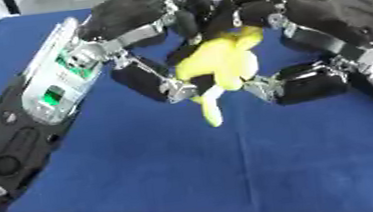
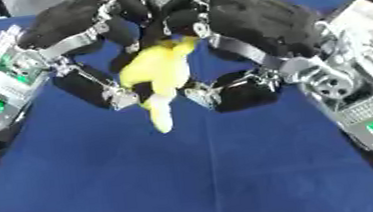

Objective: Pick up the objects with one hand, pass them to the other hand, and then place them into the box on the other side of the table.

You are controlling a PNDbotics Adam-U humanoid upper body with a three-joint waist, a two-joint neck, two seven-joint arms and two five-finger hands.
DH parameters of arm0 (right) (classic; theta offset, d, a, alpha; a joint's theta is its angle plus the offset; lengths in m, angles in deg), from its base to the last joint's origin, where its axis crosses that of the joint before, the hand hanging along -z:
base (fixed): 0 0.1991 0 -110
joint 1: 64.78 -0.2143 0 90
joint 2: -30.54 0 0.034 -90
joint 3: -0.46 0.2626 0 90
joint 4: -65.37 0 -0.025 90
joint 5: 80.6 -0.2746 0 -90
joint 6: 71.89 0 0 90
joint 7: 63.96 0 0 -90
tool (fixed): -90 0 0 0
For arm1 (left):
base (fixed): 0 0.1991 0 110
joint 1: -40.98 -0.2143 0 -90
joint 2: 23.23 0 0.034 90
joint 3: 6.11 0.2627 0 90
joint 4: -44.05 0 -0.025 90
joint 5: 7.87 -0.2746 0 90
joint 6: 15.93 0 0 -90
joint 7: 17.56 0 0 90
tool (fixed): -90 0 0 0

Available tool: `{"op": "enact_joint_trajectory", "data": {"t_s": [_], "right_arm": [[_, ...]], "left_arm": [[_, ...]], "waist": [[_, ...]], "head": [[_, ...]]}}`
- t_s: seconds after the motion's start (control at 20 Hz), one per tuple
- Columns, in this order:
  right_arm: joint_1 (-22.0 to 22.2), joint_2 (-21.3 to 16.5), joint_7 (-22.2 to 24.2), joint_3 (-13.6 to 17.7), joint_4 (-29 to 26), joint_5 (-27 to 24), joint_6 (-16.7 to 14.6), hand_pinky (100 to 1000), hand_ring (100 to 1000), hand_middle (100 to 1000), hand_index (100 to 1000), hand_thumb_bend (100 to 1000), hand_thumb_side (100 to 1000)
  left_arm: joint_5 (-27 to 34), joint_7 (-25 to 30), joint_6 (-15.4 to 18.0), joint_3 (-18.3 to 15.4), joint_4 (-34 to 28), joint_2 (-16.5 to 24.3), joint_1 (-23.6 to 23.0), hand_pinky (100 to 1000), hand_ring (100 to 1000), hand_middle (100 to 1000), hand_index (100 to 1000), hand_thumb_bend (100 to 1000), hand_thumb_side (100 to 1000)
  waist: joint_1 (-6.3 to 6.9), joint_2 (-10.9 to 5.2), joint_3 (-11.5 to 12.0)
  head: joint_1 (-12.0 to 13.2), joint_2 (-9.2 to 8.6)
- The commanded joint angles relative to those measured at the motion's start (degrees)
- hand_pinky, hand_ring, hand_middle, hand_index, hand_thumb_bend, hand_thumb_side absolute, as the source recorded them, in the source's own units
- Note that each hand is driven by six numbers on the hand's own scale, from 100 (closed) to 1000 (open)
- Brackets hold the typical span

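While both hands meet over the blue surface (image 1: 232, 163) at 12 o'clock, left hand (image 1: 141, 20) and right hand (image 1: 320, 12) each curled on the yellow soft toy (image 1: 216, 64), release one only once the other holds it securely.

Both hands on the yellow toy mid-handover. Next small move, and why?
Probably open one hand so the other carries alone; which is giving, the frame doesn't show. Left hand and right hand both curl round the yellow toy, held above the blue table.
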Motion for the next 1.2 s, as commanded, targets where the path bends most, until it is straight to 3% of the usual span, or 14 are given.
{"op": "enact_joint_trajectory", "data": {"t_s": [0.05, 0.45, 1.2], "right_arm": [[-0.6, -0.1, -1.5, 0.0, -0.8, 0.9, -0.2, 795, 772, 521, 539, 100, 100], [-0.1, -0.2, -5.6, -0.1, -0.8, -0.2, 0.4, 775, 749, 473, 363, 100, 100], [0.8, -1.5, -5.6, 0.0, 0.7, 0.3, -0.1, 771, 751, 477, 364, 100, 100]], "left_arm": [[1.1, 0.3, -0.1, -0.6, -1.2, 0.1, 1.6, 680, 393, 331, 358, 100, 280], [3.0, 1.7, -0.6, -0.8, -1.5, -0.2, 1.7, 689, 404, 344, 370, 100, 280], [2.7, 1.7, -0.8, -2.1, -2.7, 0.5, 1.8, 660, 372, 305, 349, 100, 256]], "waist": [[-0.16, -0.74, 0.1], [-0.25, -0.75, 0.2], [-0.2, -0.78, 0.0]], "head": [[-0.1, -0.14], [-0.3, -0.14], [-0.6, -0.14]]}}
